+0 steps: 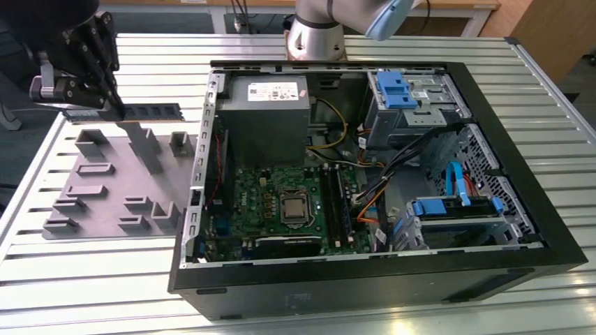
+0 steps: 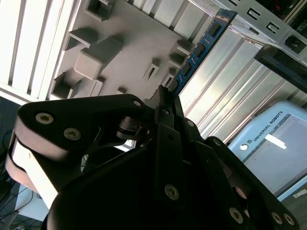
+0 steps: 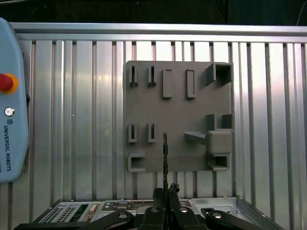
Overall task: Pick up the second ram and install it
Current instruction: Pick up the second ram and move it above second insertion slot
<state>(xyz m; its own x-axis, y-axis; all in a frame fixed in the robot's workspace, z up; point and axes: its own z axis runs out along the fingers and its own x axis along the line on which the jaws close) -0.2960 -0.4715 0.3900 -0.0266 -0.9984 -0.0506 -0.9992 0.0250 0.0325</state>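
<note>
1 long blue-green stick, the second ram [image 1: 149, 112], is pinched near its middle between the narrow-set fingers of the gripper [image 1: 118, 112], 1 end pointing toward the computer case [image 1: 559, 230]. In the second wrist view the second ram [image 2: 199, 48] runs out from the gripper [image 2: 165, 96] with dark chips along its face; in the first wrist view we see it [image 3: 165, 151] edge-on, above the gripper [image 3: 165, 191]. It is held in the air, well above the grey holder tray [image 1: 112, 181]. The tray lies on the slatted table [image 1: 373, 317] near the table's edge at the exterior view's left, just beside the open case. Inside the case, the green motherboard [image 1: 270, 202] lies flat with its black slot strips [image 1: 333, 202] beside the processor socket. A pale blue pendant [image 3: 9, 96] rests on the table, apart from the tray.
</note>
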